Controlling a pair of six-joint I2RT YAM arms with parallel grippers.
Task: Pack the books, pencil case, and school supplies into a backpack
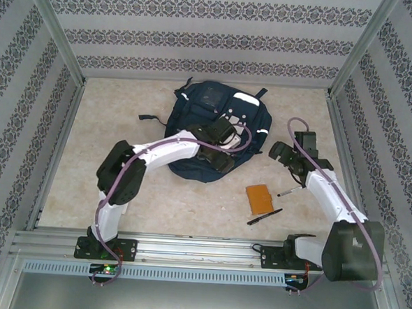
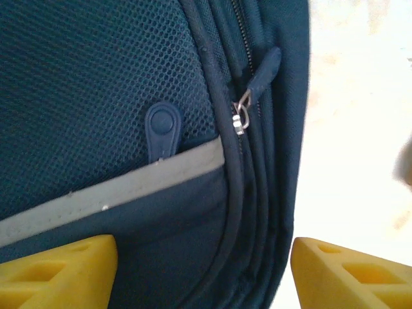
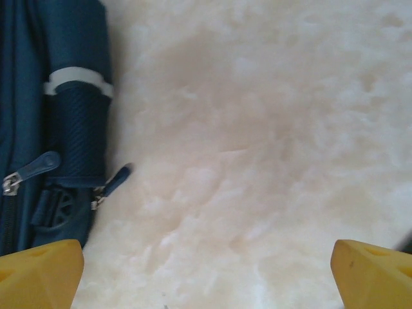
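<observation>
Resting on pale marbled table [image 1: 96,120], backpack [image 1: 202,102]; patterned walls [image 1: 213,39].

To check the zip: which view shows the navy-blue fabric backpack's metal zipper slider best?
Left wrist: the slider is close and sharp. Right wrist shows blue zipper pulls at the left edge. Top external shows the backpack, its zips too small.

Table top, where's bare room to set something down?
Widest bare patch: the table left of the backpack, out to the left wall. Another lies in front of the backpack, between the two arm bases. Crowded: front right, where the orange rectangle and black pen lie beside the right arm.
</observation>
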